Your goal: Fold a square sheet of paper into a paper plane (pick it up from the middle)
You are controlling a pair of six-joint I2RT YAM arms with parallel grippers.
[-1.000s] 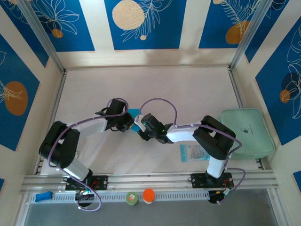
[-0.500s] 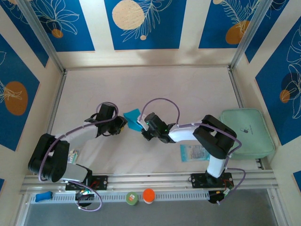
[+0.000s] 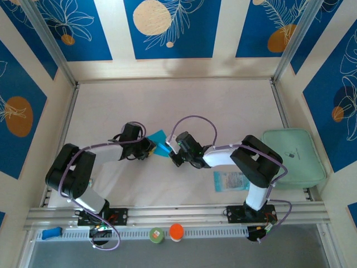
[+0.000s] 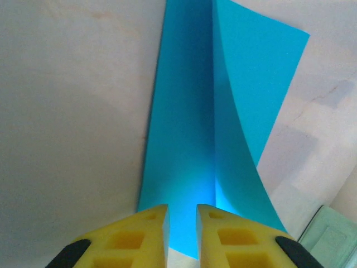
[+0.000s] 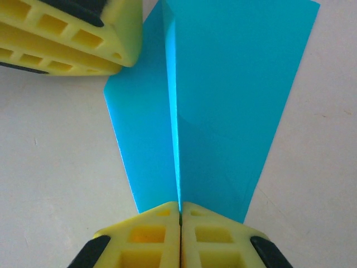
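With the right gripper (image 5: 179, 207) pinching the square sheet of paper (image 5: 234, 84) at its fold (nice and tight), the left gripper (image 4: 182, 209), jaws slightly apart above it, should press slowly.

No text was legible; the pale packet (image 3: 230, 181) well to the right of the right gripper (image 3: 169, 150) perhaps carried print, too small to read.

From high behind the rig, I look down on the whole table (image 3: 223, 106). My two wrist cameras sit close, facing the folded paper (image 4: 189, 139) from opposite ends; all three share it.
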